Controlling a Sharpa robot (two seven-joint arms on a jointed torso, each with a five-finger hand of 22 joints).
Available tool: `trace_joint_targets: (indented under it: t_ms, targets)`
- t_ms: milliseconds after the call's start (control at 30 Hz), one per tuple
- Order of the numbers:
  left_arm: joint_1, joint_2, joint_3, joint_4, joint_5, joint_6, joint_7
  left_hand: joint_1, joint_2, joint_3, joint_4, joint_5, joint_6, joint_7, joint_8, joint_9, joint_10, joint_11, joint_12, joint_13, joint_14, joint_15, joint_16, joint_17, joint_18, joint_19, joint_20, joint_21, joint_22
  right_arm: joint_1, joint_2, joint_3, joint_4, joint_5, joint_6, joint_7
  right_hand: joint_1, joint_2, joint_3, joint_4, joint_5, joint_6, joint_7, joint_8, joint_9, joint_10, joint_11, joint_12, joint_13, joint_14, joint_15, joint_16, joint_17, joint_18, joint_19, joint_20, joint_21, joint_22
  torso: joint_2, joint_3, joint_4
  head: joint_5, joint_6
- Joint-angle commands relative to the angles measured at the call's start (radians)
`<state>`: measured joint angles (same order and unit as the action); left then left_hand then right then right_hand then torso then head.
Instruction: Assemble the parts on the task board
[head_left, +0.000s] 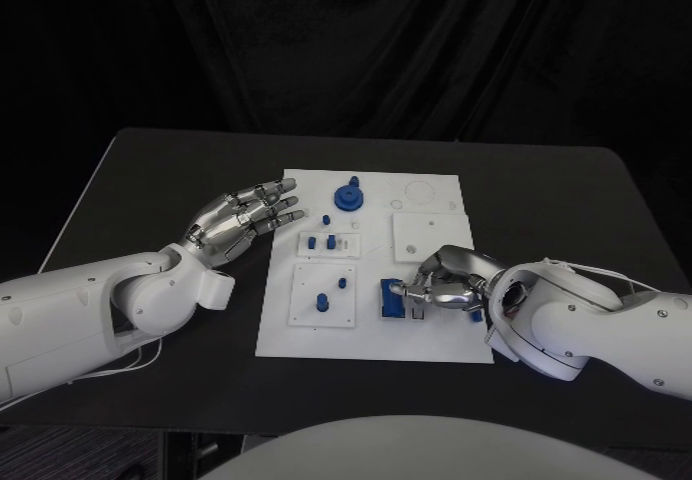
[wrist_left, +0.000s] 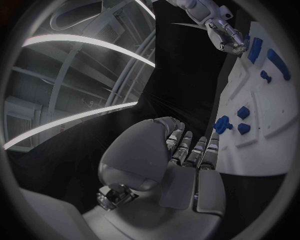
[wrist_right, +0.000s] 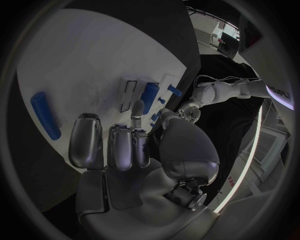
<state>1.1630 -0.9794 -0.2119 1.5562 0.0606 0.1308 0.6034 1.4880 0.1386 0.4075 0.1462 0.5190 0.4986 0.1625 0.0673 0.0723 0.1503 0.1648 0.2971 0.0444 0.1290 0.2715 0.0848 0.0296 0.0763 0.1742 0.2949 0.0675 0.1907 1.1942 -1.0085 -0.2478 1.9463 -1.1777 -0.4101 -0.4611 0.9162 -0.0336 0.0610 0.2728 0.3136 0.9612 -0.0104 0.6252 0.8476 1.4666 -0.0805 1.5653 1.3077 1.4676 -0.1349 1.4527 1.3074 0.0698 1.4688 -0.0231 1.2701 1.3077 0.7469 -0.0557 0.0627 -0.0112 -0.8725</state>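
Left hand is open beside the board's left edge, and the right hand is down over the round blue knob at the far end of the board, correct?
Not quite. The left hand is open beside the task board, but the right hand is over the blue block near the board's near edge. The round blue knob stands untouched at the far end, as the head view shows.

My head view is dim but sharp, the black counter swallowing light while the white task board glares pale at centre, and both wrist views bend straight edges toward their dark rims, with bright strip lights streaking from nine to twelve o'clock past my left fingers.
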Motion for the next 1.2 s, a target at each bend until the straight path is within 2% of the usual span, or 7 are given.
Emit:
trace_joint_targets:
  t_ms: [33,233,400,533,867,1067,1200]
  targets:
    - [-0.002,0.001,0.001,0.002,0.004,0.016,0.007,0.0,-0.012,0.006,0.0,0.004,0.007,0.015,0.003,0.001,0.002,0.004,0.003,0.001,0.007,0.002,0.007,0.001,-0.006,0.008,-0.001,0.006,0.001,0.001,-0.011,0.0,0.016,-0.015,-0.007,0.035,0.044,-0.007,-0.003,-0.014,0.011,0.003,0.002,-0.002,0.008,0.104,0.006,0.005,0.263,0.06,0.004,0.0,0.005,-0.003,0.025,0.003,0.002,0.174,-0.001,0.0008,-0.0002,0.002,0.0]
    - [-0.002,-0.003,0.001,0.003,0.004,0.015,0.007,0.0,-0.012,0.006,0.0,0.004,0.007,0.015,0.003,0.001,0.002,0.004,0.003,0.001,0.007,0.002,0.007,0.001,-0.006,0.008,-0.001,0.006,0.001,0.001,-0.051,0.0,0.046,-0.027,-0.016,0.038,0.104,-0.009,-0.011,-0.031,0.01,-0.001,0.0,0.01,0.029,0.104,0.004,0.005,0.263,0.06,0.002,0.002,0.007,-0.003,0.026,0.002,0.003,0.174,-0.001,0.0008,-0.0006,0.002,0.0]
    - [-0.002,-0.008,0.001,0.006,0.004,0.01,0.007,0.0,-0.012,0.007,0.0,0.004,0.008,0.016,0.003,0.001,0.002,0.005,0.004,0.001,0.008,0.002,0.008,0.002,-0.006,0.009,-0.001,0.006,0.001,0.001,-0.129,-0.001,0.091,-0.085,-0.035,0.004,0.137,-0.01,-0.023,-0.029,0.091,-0.02,0.003,0.005,0.039,0.104,0.006,0.005,0.263,0.061,0.003,0.003,0.008,-0.003,0.027,0.002,0.005,0.175,-0.001,0.0003,-0.0001,-0.001,0.0]
    - [-0.002,-0.009,0.001,0.007,0.004,0.006,0.007,-0.001,-0.012,0.007,0.0,0.004,0.01,0.016,0.004,0.002,0.003,0.005,0.004,0.001,0.009,0.003,0.008,0.002,-0.006,0.009,-0.001,0.006,0.001,0.002,-0.189,-0.001,0.127,-0.166,-0.026,-0.05,0.147,-0.018,-0.03,-0.025,0.115,-0.028,0.006,-0.003,0.038,0.104,0.008,0.005,0.263,0.061,0.005,0.003,0.009,-0.005,0.028,0.004,0.01,0.176,0.0,-0.0002,0.0009,-0.009,0.0]
    - [-0.002,-0.007,0.001,0.009,0.01,-0.001,0.003,-0.002,-0.014,0.008,0.001,0.004,0.016,0.017,0.005,0.003,0.006,0.006,0.008,0.002,0.012,0.004,0.011,0.003,-0.005,0.011,-0.001,0.006,0.002,0.002,-0.302,-0.001,0.155,-0.354,-0.007,-0.176,0.148,-0.033,-0.05,0.0,0.118,-0.033,0.012,-0.029,0.022,0.104,0.014,0.005,0.263,0.062,0.009,0.007,0.016,-0.006,0.03,0.007,0.017,0.178,-0.002,-0.0026,-0.0021,-0.019,0.0]
    - [-0.002,-0.003,0.001,0.007,0.017,-0.002,0.002,-0.002,-0.014,0.008,0.001,0.004,0.016,0.017,0.005,0.003,0.006,0.006,0.008,0.002,0.012,0.005,0.011,0.003,-0.005,0.011,-0.001,0.006,0.002,0.002,-0.315,-0.002,0.158,-0.396,0.008,-0.215,0.15,-0.036,-0.057,0.011,0.111,-0.031,0.014,-0.039,0.013,0.104,0.015,0.005,0.263,0.063,0.011,0.009,0.02,-0.007,0.031,0.008,0.021,0.18,-0.002,-0.0037,-0.0019,-0.027,0.0]
    - [-0.002,-0.001,0.001,0.006,0.018,0.0,0.001,-0.002,-0.014,0.008,0.001,0.004,0.016,0.017,0.005,0.003,0.006,0.006,0.008,0.002,0.012,0.005,0.011,0.003,-0.005,0.011,-0.001,0.006,0.002,0.002,-0.306,-0.002,0.148,-0.405,0.033,-0.234,0.149,-0.035,-0.06,0.015,0.107,-0.03,0.015,-0.043,0.011,0.104,0.016,0.005,0.263,0.063,0.011,0.009,0.019,-0.007,0.031,0.009,0.02,0.179,0.0,-0.0014,0.0004,-0.033,0.0]
